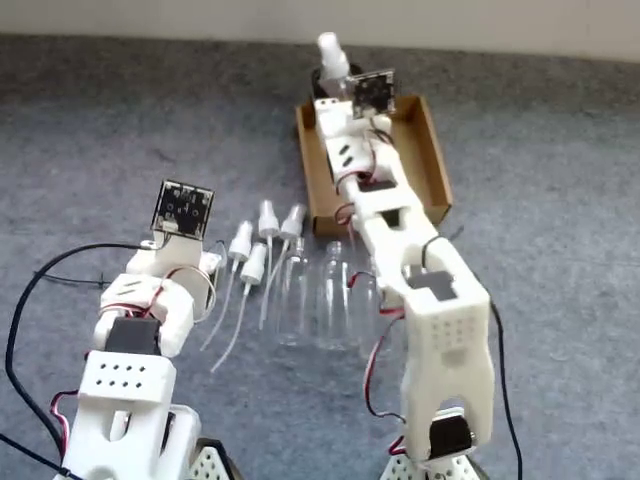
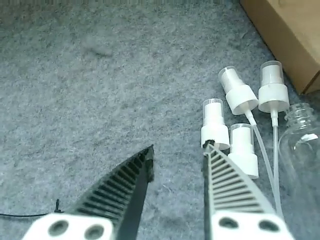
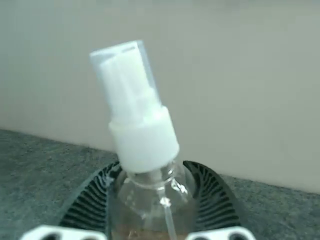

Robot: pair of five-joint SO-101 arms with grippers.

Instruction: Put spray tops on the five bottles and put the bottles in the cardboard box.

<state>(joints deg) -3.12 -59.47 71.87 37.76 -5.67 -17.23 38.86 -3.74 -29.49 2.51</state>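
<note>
Right arm first: my right gripper [image 3: 151, 175] has its fingers closed around the neck of a clear bottle, and that capped bottle [image 1: 331, 55] carries a white spray top and tilts a little in the grip. In the high view it sits at the top centre of the frame, at the far end of the cardboard box [image 1: 435, 160]. I can't tell whether it hangs over the inside or just past the far wall. The arm lies along the box and covers most of its floor, so I can't say what, if anything, is in there. So one bottle of the five looks capped, and by my reading it is not yet set down in the box. Now the lower left: the left gripper [image 2: 177, 152] hovers low over the table [image 1: 120, 120], its fingers [image 2: 125, 190] spread apart and holding nothing, one tip just beside the nearest spray top. Four loose spray tops [image 1: 268, 218] lie in a cluster left of centre, with their thin tubes trailing toward the bottom of the frame. Just to their right, in the middle of the frame, the uncapped bottles [image 1: 335, 290] lie side by side, partly under the right arm. I take them for the other four, though I can't count them for sure. That leaves four tops to fit, and all five bottles to box.
</note>
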